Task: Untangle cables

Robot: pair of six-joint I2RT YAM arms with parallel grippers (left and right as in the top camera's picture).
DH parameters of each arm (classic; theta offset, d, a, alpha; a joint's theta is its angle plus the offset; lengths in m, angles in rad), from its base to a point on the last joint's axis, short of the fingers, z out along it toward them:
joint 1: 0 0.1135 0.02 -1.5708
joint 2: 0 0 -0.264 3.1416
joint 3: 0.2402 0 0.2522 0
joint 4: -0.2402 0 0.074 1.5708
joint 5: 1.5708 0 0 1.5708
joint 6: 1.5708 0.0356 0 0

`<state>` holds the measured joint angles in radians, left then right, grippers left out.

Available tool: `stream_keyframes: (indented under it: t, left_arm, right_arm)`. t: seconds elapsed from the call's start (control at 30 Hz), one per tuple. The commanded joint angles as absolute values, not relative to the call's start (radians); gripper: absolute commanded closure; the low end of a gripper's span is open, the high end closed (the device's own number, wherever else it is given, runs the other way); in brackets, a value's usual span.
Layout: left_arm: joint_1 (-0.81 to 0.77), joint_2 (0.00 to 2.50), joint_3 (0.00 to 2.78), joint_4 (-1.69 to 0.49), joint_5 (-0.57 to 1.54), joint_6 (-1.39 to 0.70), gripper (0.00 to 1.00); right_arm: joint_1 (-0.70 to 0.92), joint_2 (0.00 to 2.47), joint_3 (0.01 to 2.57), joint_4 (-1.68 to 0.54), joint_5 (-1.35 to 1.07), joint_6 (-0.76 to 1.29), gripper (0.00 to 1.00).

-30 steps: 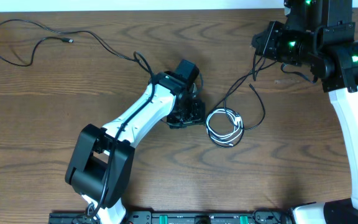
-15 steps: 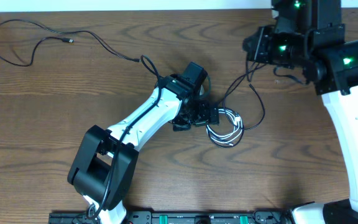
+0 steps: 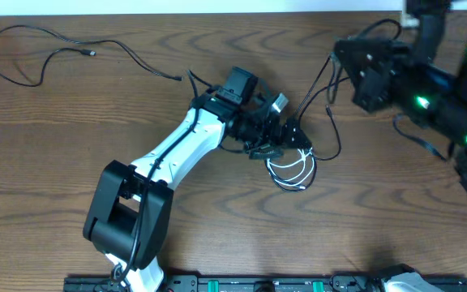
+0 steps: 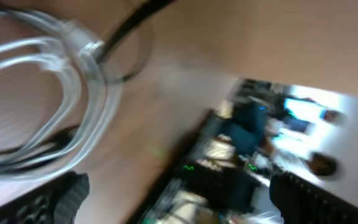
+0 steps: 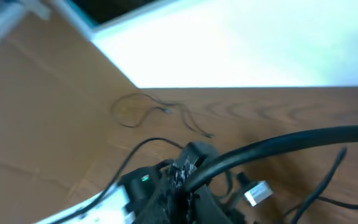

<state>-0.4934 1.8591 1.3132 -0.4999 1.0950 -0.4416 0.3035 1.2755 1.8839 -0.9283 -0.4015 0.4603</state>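
Observation:
A coiled white cable (image 3: pixel 292 168) lies at the table's middle; it also shows in the left wrist view (image 4: pixel 73 81). My left gripper (image 3: pixel 288 135) hovers at the coil's upper edge, its jaws (image 4: pixel 179 194) wide open and empty. A black cable (image 3: pixel 314 89) runs from beside the coil up to my right gripper (image 3: pixel 340 58), which looks shut on it; it crosses the blurred right wrist view as a thick dark line (image 5: pixel 278 146). A second long black cable (image 3: pixel 47 57) lies loose at the far left, also seen in the right wrist view (image 5: pixel 135 109).
The left arm (image 3: pixel 177 154) stretches diagonally from the front left to the middle. The right arm (image 3: pixel 428 89) fills the far right corner. A free end of the black cable (image 3: pixel 337 138) curls to the right of the coil.
My left gripper has moved right and turned, now reaching the white coil's top edge. The right arm has lifted higher, with the black cable still leading up to it.

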Motion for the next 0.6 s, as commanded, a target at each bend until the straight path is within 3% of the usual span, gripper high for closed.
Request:
stream_keyframes:
  t: [0.0,0.2,0.57]
  left_arm:
    - [-0.468,1.853,1.317,-0.422,1.410,-0.499,0.02]
    - [-0.434,1.853,1.317,-0.342,1.433,-0.564,0.02]
    - [-0.410,1.853,1.317,-0.420,1.112,-0.633,0.02]
  right_arm:
    - [0.307,1.257,1.893,-0.931,-0.446,0.463,0.99]
    - [0.307,1.236,1.893,-0.902,-0.564,0.465,0.99]
    - [0.307,1.222,1.893,-0.746,-0.688,0.546,0.99]
